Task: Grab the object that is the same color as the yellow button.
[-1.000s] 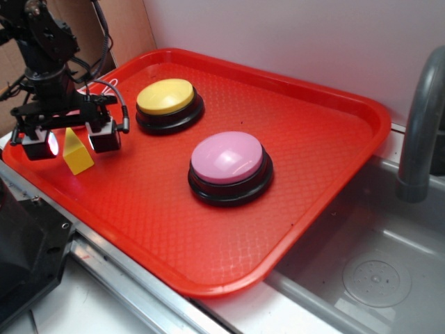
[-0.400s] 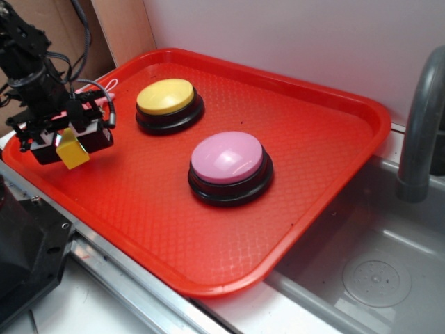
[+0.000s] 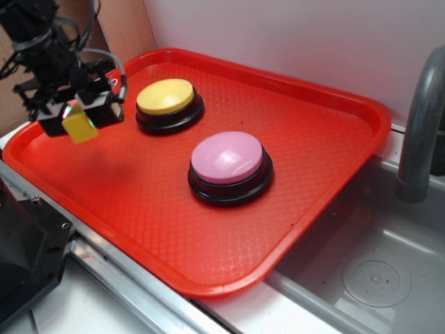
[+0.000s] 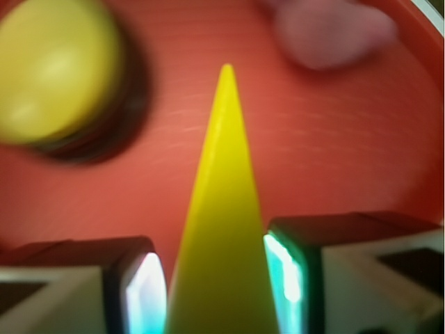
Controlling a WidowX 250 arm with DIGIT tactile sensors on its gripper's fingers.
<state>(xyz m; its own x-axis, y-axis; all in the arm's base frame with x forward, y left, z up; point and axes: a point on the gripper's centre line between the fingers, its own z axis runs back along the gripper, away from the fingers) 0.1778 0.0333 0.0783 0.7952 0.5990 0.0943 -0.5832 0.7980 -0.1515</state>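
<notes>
My gripper (image 3: 78, 118) is shut on the small yellow wedge block (image 3: 80, 128) and holds it above the left end of the red tray (image 3: 139, 202), left of the yellow button (image 3: 165, 97). In the wrist view the wedge (image 4: 222, 229) stands between my two pads (image 4: 147, 292), its tip pointing up the frame. The gripper (image 4: 217, 282) hangs over the tray with the yellow button (image 4: 55, 69) blurred at upper left. A pink plush toy (image 4: 327, 31) shows blurred at the top right.
A pink button (image 3: 228, 160) on a black base sits mid-tray. A grey sink basin (image 3: 361, 271) and a grey faucet (image 3: 421, 118) lie to the right. A black block (image 3: 28, 257) stands at the lower left, off the tray.
My gripper closed on the yellow wedge and has lifted it off the tray, moving up and slightly back toward the yellow button.
</notes>
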